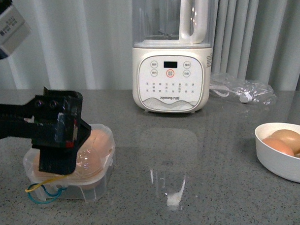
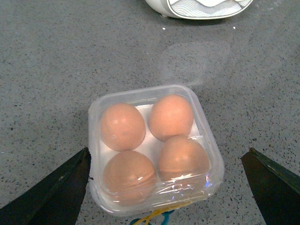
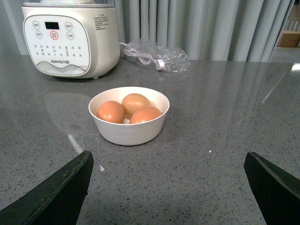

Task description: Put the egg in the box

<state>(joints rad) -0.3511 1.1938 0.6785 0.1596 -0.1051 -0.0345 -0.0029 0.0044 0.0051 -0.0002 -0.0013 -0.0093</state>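
Nearest the robot, the box (image 2: 154, 150) was seen on the grey table (image 1: 192, 190), close to the front edge on the left, with all four cells filled by brown eggs. The egg (image 2: 183, 157) in a near cell lay partly under crinkled clear film, and the yellow and blue cords (image 1: 44, 191) trailed from the near wall. The left gripper (image 2: 171, 183) was held above the box, spread wide and empty, one finger (image 2: 51, 192) to each side and clear of the walls. A low descent or sideways sweep was judged able to catch the film or cords and drag the light box toward the edge, or to crack an egg.

Open table was left to the right of the box. Further right, the bowl (image 3: 129, 129) with three eggs was viewed by the right gripper (image 3: 168, 187), likewise wide and empty. Behind stood the blender (image 1: 172, 77) and a bagged cable (image 1: 243, 89), limiting reach backward.
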